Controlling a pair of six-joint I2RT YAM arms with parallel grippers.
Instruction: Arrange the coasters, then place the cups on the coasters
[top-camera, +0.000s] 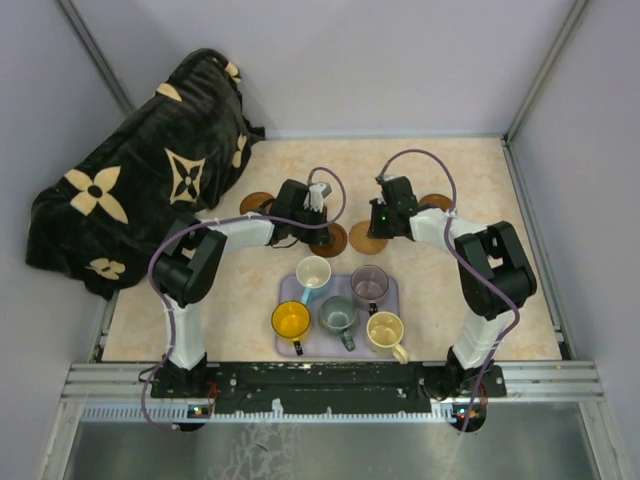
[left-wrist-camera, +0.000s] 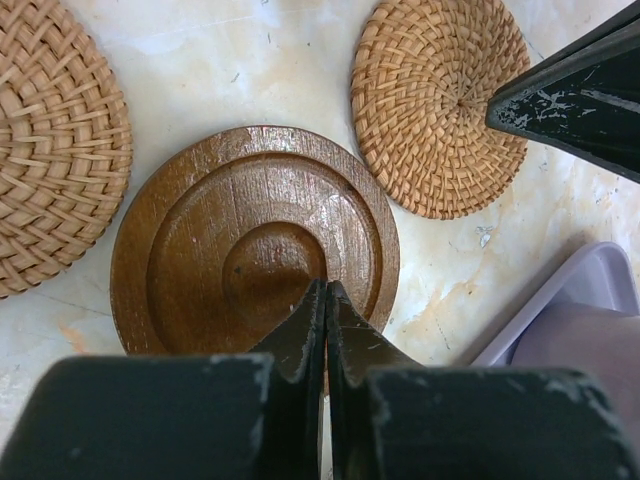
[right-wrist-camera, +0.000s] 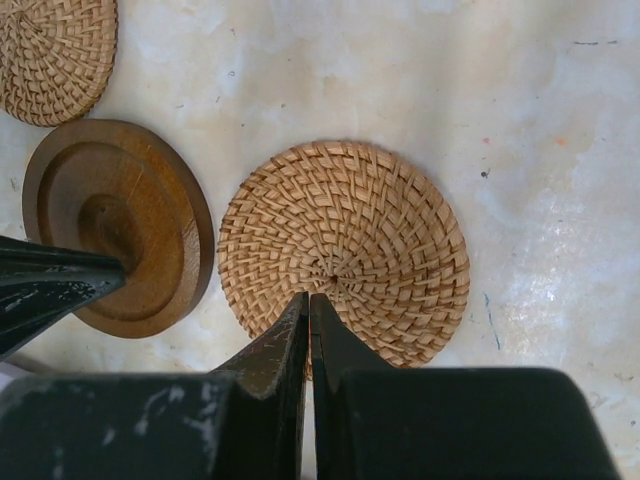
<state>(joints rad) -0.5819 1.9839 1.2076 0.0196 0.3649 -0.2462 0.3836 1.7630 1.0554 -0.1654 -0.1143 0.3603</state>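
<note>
Left gripper: jaws pressed together with nothing between them, tips over the dark wooden coaster. Right gripper: likewise closed and empty, tips over a woven coaster. Both coasters lie flat on the cream marbled tabletop, which is scuffed and speckled. Five cups stand upright on the lavender tray, nearer the arm bases. Pale grey walls. Black flower-print blanket heaped at far left.

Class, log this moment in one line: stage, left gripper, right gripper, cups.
stage: arranging coasters | left gripper: shut, tips at wooden coaster | right gripper: shut, tips at woven coaster | cups: all five on tray
</note>
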